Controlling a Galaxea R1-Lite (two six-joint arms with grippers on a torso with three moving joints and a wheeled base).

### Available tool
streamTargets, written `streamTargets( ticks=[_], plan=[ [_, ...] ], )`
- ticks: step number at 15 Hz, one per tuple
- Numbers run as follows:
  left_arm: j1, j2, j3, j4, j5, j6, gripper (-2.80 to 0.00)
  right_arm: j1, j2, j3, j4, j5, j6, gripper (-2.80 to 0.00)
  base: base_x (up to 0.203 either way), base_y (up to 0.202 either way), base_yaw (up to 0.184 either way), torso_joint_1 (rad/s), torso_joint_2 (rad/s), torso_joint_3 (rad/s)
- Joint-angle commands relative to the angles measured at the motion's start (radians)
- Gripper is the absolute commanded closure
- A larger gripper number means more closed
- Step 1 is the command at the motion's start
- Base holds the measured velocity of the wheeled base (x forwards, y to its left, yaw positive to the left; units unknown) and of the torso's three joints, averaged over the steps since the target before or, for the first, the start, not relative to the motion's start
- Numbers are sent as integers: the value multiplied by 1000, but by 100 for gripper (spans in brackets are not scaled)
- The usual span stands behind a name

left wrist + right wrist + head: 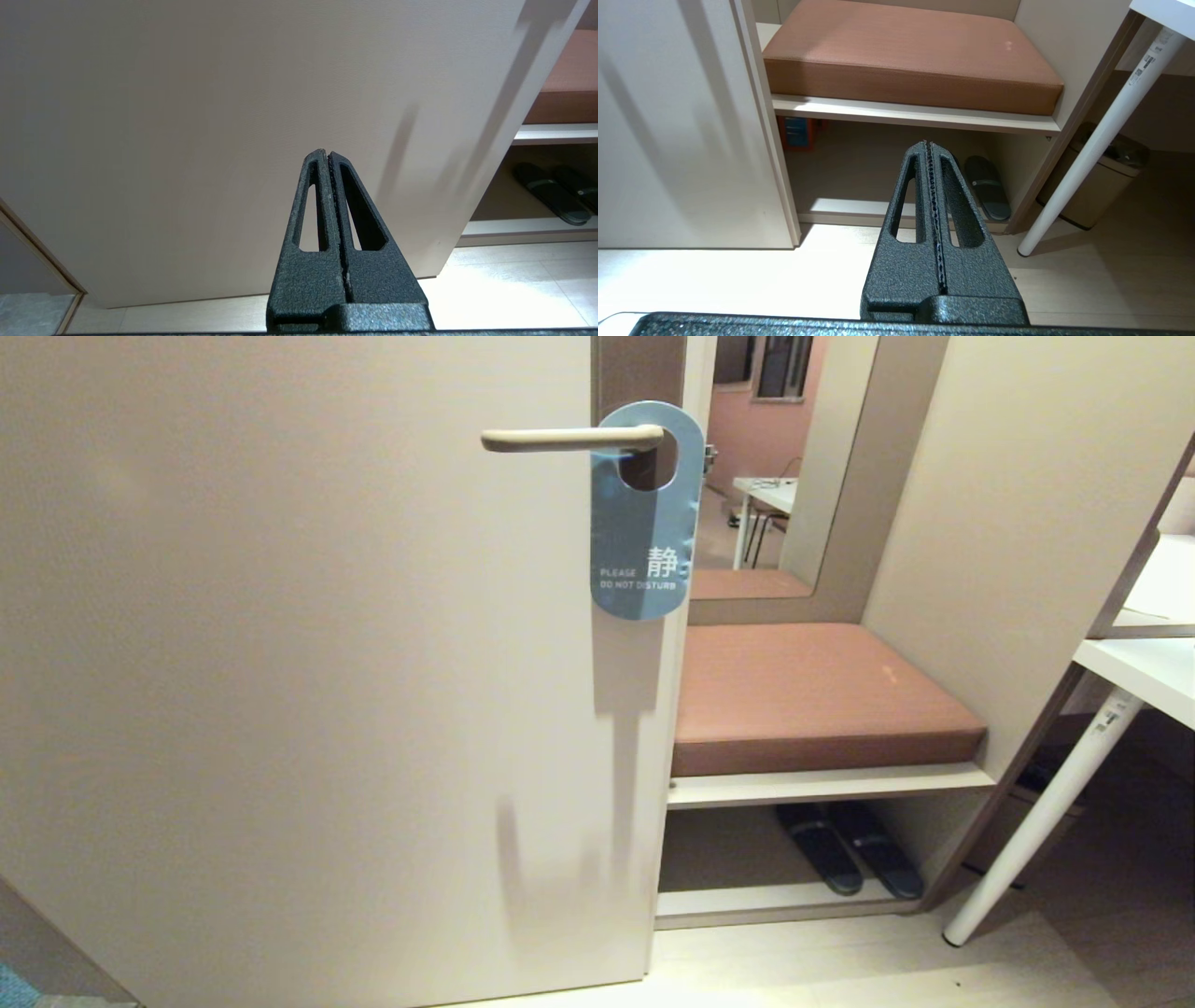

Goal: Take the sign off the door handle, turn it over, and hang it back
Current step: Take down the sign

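Note:
The sign (644, 537) hangs by its round hole on the door handle (560, 439), blue side out, reading "PLEASE DO NOT DISTURB". The handle is a cream lever high on the pale door (308, 663), near the door's right edge. Neither arm shows in the head view. My left gripper (327, 153) is shut with nothing in it, held low and facing the bare lower door. My right gripper (929, 143) is shut and empty too, low near the floor, facing the space under the bench. The sign and handle do not show in either wrist view.
Right of the door stands a bench with a brown cushion (812, 695); dark slippers (845, 849) lie under it. A white table leg (1046, 821) slants down at the far right, with a bin (1097, 186) behind it. Pale floor (840, 961) lies in front.

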Motion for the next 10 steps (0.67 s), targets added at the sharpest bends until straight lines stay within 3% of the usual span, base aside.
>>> streamTargets(
  ticks=[1, 10],
  plan=[
    [0, 0, 0, 0, 1, -1, 0, 0, 1, 0, 0, 1, 2, 0, 0, 0, 0, 0, 0, 0],
    [0, 0, 0, 0, 0, 0, 0, 0, 7, -62, 45, -2, 21, 0, 0, 0, 0, 0, 0, 0]
  ],
)
